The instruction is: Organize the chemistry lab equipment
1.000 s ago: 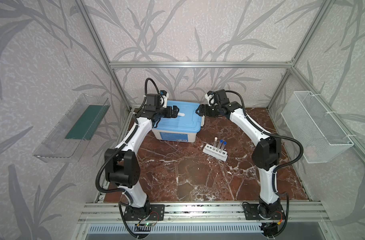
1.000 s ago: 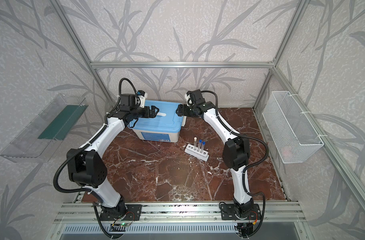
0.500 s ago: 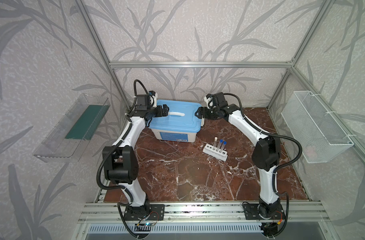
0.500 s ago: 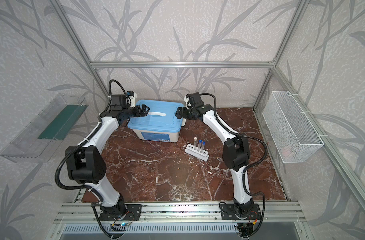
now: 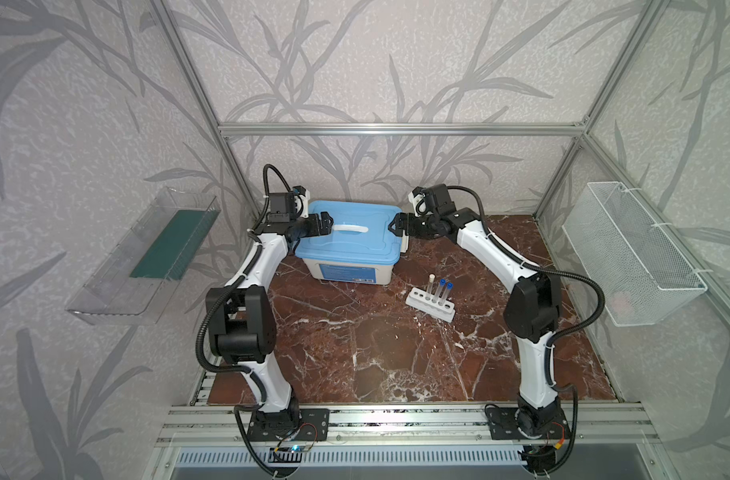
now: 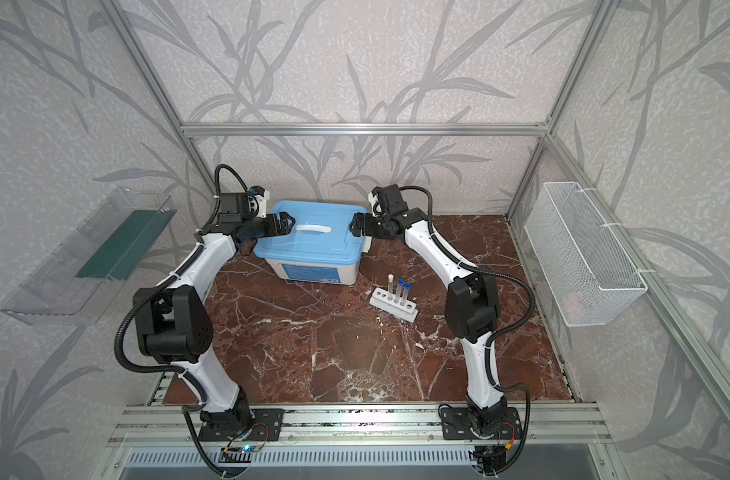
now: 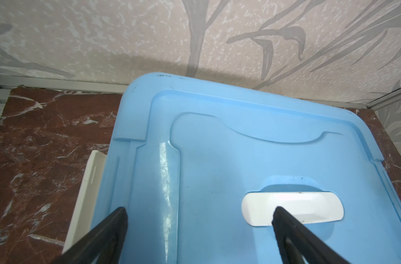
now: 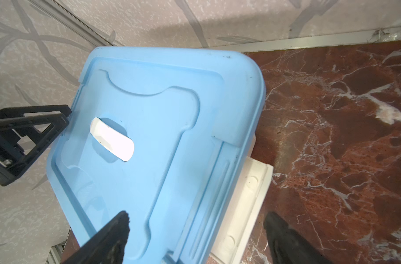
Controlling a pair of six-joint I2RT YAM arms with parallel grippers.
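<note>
L gripper [image 5: 322,223] spread, empty, at L edge of blue lid [image 5: 355,243]; R gripper [image 5: 398,226] same, straddling its R edge.
Rt of lid, three capped test tubes [image 5: 442,283] upright in white rack [image 5: 417,297]. Prob. light, slick, brittle: pinch just under cap, soft squeeze, lift straight.

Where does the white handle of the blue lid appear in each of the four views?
Top view: the white handle lies at the middle of the blue lid.
Top view: the handle lies at the lid's middle again.
Left wrist view: the handle is partly behind one finger of the left claw.
Right wrist view: the handle lies well beyond the right claw.
Shared landmark: the blue lid around it.
</note>
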